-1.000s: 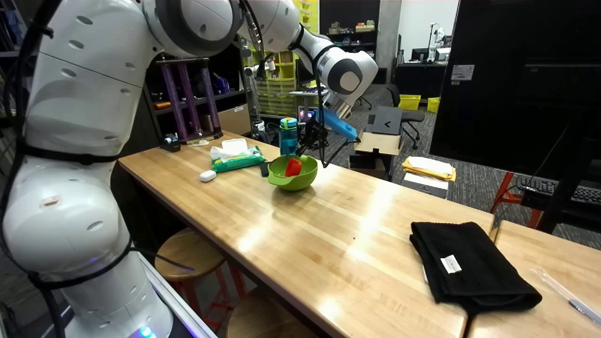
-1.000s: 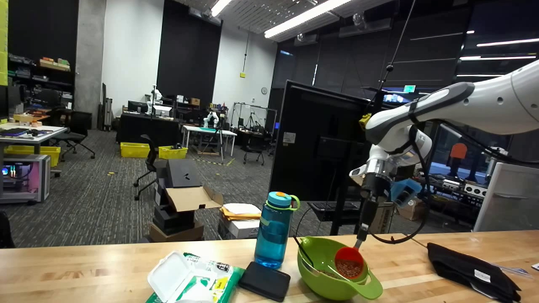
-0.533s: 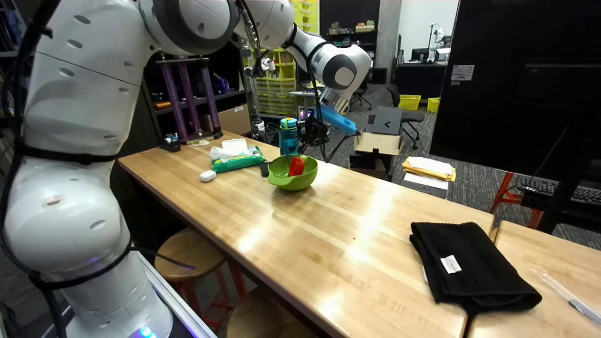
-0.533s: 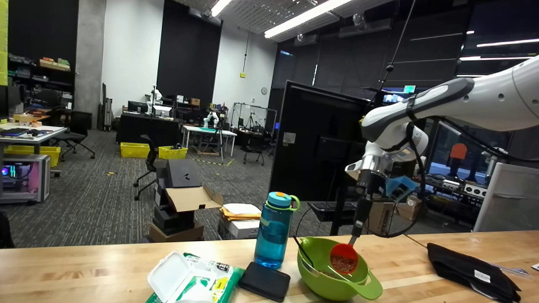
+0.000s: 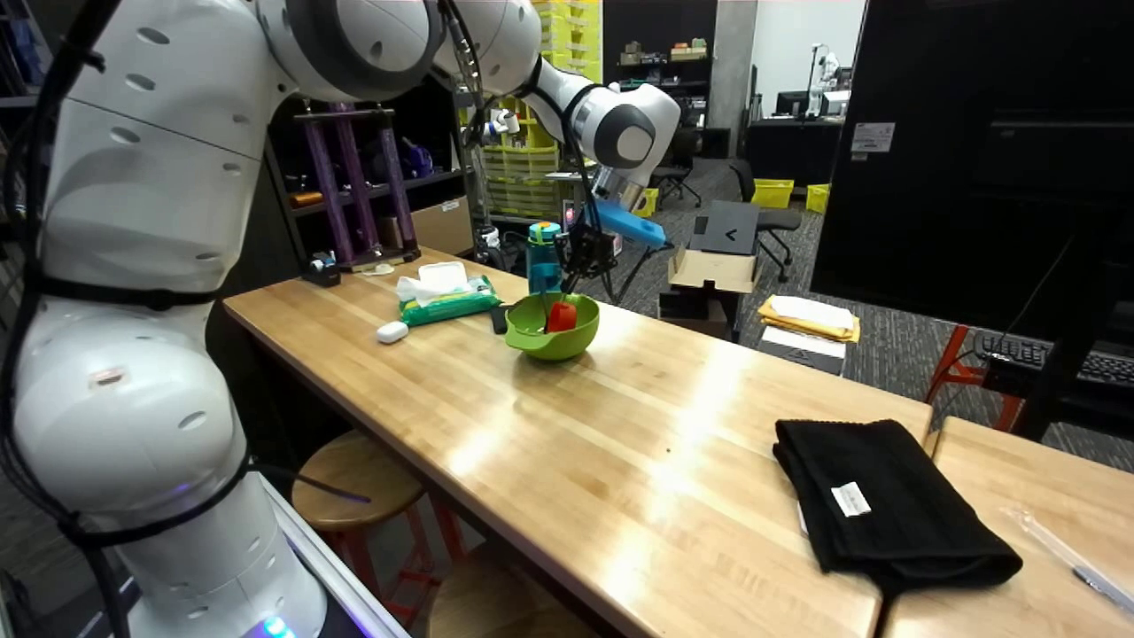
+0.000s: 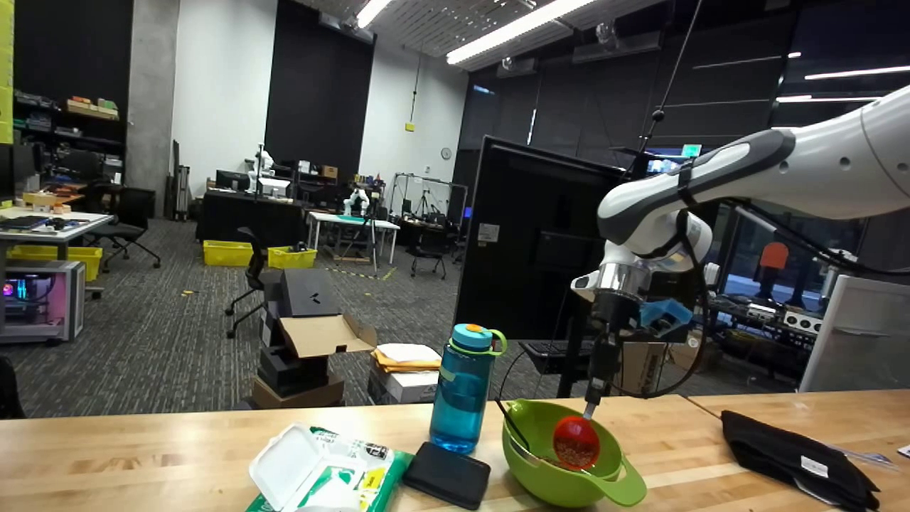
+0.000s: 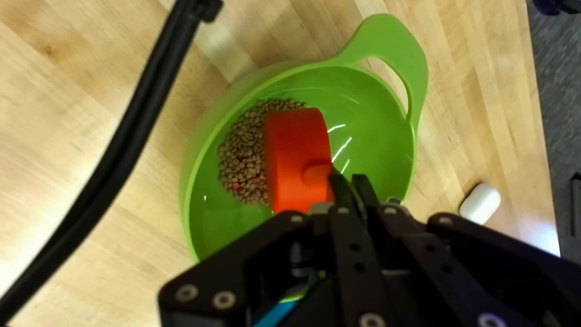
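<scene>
My gripper (image 7: 350,181) is shut on the thin handle of a red scoop (image 7: 297,154); its fingers also show in an exterior view (image 6: 594,395). The scoop's round cup lies tilted on its side inside a green bowl (image 7: 376,113). In an exterior view the cup (image 6: 577,434) faces the camera, with brown lentils inside its rim. More lentils (image 7: 245,159) lie in the bowl beside the cup. Red cup (image 5: 562,317) and bowl (image 5: 554,347) show in another exterior view. A thin utensil with a black handle (image 6: 517,430) leans in the bowl; its lower end is partly hidden.
A blue bottle (image 6: 462,391) and a flat black case (image 6: 446,475) stand close by the bowl. A green wipes pack (image 5: 452,304) and small white case (image 5: 392,332) lie beyond. A folded black cloth (image 5: 886,505) lies farther along. A black cable (image 7: 118,150) hangs beside the gripper.
The wrist and gripper have moved slightly left in an exterior view. The held scoop has stayed in the bowl, shifted slightly and changed its tilt. The bowl and other objects have not moved.
</scene>
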Robot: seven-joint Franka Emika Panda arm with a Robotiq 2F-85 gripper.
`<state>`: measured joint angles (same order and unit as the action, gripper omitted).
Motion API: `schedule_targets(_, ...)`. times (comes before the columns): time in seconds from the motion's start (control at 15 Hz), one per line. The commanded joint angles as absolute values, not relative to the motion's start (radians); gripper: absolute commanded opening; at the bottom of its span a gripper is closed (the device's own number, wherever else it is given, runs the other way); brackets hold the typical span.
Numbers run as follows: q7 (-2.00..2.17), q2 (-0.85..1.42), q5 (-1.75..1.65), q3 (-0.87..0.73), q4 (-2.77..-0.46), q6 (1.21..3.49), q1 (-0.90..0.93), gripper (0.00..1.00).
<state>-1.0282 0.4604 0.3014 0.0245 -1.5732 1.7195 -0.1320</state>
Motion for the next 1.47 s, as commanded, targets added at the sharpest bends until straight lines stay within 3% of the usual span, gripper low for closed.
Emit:
schedule_targets(0.0,-1.004,0.399,0.255,0.037,-1.635,1.786,-0.107,0.02)
schedule_targets(1.13,-0.988,0.288,0.176,0.059,-1.792,1.964,-0.061,0.02)
schedule_targets(1.27,-0.986,0.280,0.176,0.056,-1.807,1.966,-0.063,0.12)
schedule_targets(1.4,-0.983,0.273,0.175,0.053,-1.819,1.968,-0.065,0.36)
